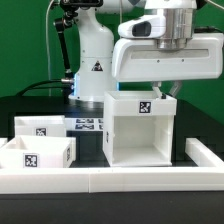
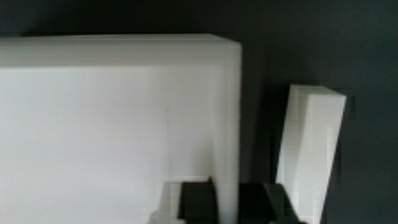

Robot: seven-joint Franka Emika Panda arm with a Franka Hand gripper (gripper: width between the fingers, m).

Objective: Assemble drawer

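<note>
White two-finger gripper [image 1: 160,93] hangs directly over the top edge of a side wall of the tall white plastic box-like shell [image 1: 140,135], on the side toward the exterior view's right. You see its fingertips at that edge.

Wrist view: the black fingers [image 2: 196,203] stand close together, and the edge of the shell's broad white face [image 2: 125,120] runs down toward the gap between them. The jaws are clamped on the wall.

The shell stands upright near the middle of the black counter [image 1: 92,145], open side facing the counter's near edge. A square black-and-white tag [image 1: 143,108] sits on its top front lip.

Two shallow white rectangular trays lie well apart from the gripper, toward the counter's near corner on the exterior view's left. One [image 1: 38,155] is closest to that corner, the other [image 1: 45,125] just behind it.

The flat white marker board [image 1: 88,125] lies between the rear tray and the shell. A low white border rail [image 1: 110,182] runs along the near edge.
</note>
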